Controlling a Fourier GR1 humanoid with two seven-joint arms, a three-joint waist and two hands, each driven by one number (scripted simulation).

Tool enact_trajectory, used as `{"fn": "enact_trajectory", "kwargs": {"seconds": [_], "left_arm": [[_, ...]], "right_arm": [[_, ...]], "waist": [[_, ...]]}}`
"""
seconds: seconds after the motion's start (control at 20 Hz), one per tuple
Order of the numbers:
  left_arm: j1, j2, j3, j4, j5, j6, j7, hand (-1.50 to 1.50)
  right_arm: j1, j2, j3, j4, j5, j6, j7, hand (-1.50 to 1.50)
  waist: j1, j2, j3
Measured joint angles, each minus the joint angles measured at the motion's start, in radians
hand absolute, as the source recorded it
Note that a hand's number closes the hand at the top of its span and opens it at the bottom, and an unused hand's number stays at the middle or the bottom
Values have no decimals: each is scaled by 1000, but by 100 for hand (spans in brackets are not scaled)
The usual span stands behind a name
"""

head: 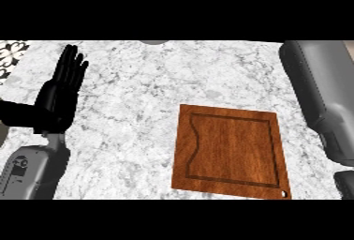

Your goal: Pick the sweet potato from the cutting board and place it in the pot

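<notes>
White marble counter (152,84) fills the view. Wooden cutting board (232,150) lies at about 5 o'clock, its top bare; sweet potato and pot don't show anywhere. Left hand (59,93) rests at 9 o'clock, fingers straight and together, pointing up, holding nothing. Right forearm (321,98) runs along the 3 o'clock edge; right hand itself out of view, state can't tell.

No readable text, labels, brands, numbers or signs appear anywhere in the view. The wooden cutting board (232,152) carries only a carved groove line, and the marble counter (138,108) around it shows only grey veining.
</notes>
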Motion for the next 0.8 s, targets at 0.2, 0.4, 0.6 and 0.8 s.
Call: {"fn": "enact_trajectory", "kwargs": {"seconds": [0.2, 0.4, 0.6, 0.8], "left_arm": [[2, -11, -7, 10, -10, 5, -10, 0], [12, -9, -4, -1, -13, 13, 8, 0], [28, 4, 18, -6, -5, 5, 8, 0], [29, 16, 38, -3, -3, 3, 15, 0]], "right_arm": [[-44, -32, -25, 77, 97, -40, 56, 150], [-69, -61, -77, 144, 131, -49, 79, 150], [-50, -88, -124, 193, 146, -70, 78, 150], [-3, -109, -165, 195, 144, -112, 59, 150]], "waist": [[-1, -5, 1], [-15, -16, 2], [-32, -23, 2], [-51, -29, 3]]}}
